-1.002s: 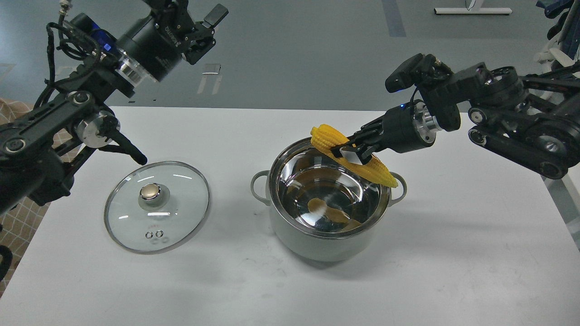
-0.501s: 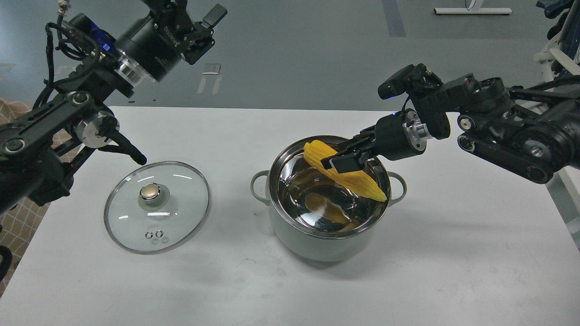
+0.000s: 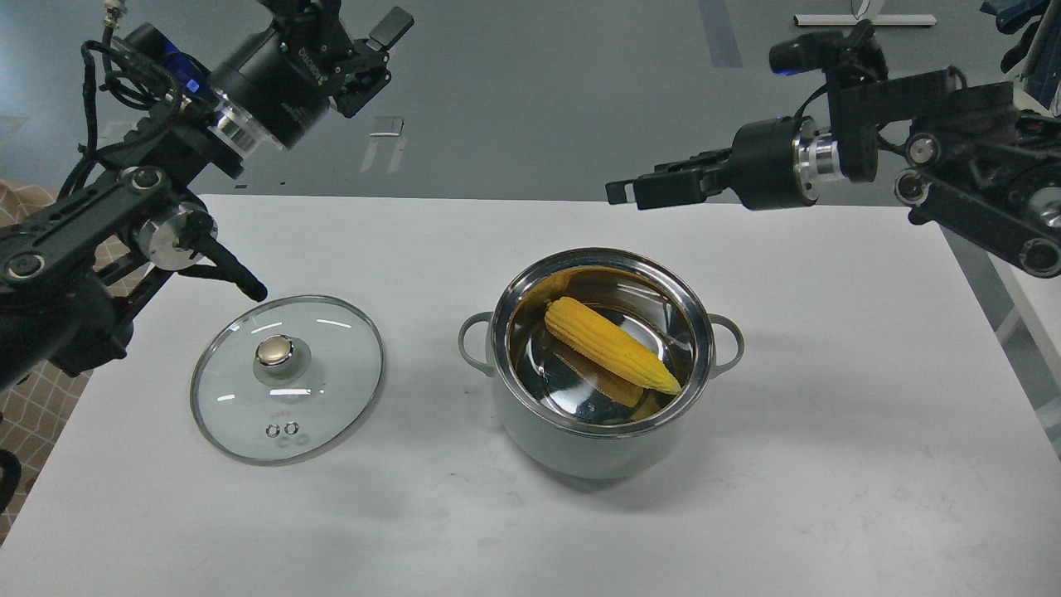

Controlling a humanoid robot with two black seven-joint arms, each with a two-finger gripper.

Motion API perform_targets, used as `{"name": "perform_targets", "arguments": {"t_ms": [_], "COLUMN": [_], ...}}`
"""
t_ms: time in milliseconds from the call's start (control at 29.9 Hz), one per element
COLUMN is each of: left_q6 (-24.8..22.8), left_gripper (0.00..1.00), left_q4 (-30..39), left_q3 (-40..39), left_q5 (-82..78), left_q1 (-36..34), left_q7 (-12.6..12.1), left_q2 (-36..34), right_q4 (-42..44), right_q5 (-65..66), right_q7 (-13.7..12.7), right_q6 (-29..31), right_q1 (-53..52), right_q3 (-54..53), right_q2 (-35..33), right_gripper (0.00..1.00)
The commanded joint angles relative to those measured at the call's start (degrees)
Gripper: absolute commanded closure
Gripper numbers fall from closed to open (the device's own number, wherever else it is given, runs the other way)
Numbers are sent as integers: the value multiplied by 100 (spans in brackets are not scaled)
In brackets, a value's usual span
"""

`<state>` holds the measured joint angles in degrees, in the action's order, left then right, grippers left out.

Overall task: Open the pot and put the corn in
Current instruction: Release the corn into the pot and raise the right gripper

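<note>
The pale grey-green pot stands uncovered in the middle of the white table. The yellow corn cob lies inside it on the shiny steel bottom, pointed end toward the front right. My right gripper is open and empty, raised above and behind the pot, clear of its rim. My left gripper is open and empty, held high at the upper left, far from the pot.
The round glass lid with its gold knob lies flat on the table left of the pot. My left arm's elbow hangs just behind the lid. The table's far edge runs behind the pot.
My right gripper lowered the corn into the pot, let go of it, and rose up and back. The corn now rests inside the pot. The left arm has not moved.
</note>
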<state>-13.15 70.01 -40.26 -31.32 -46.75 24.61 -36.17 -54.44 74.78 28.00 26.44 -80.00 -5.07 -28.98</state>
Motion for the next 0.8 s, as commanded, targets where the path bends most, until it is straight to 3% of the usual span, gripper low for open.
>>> {"name": "perform_targets", "arguments": {"t_ms": [0,167,334,501,635,768], "left_q6": [31,-12,-153,-855,-1462,-1485], "left_gripper": [2,2,2,2,2,2], "left_q4": [-40,-197,-681,-1287,-1867,-1983], "left_q3": [-17,-87,-88,-70,-87,-79], "left_q5": [3,82,100,328,775,838], "left_q1": [8,17,8,17,201,342], "left_q7": [0,27,18,0,-245,-614], "left_q2": [49,294,576,822,1164,1288], "right_q4": [460,654,707,733,733,725], "right_q5": [-699,-2042,-3047,-3557,-3943,-4006], "right_q7": [0,0,0,0,0,0], "right_q6": [-270,-815,-931,-922,-922,-878], "right_q1": [116,756,1513,2304,3041,3464], "right_q3": [-441,-906,-1504,-2427,-3173,-3622], "right_q2": [-292,-337,-337,-258,-83,-29], "right_gripper": [0,0,0,0,0,0]}}
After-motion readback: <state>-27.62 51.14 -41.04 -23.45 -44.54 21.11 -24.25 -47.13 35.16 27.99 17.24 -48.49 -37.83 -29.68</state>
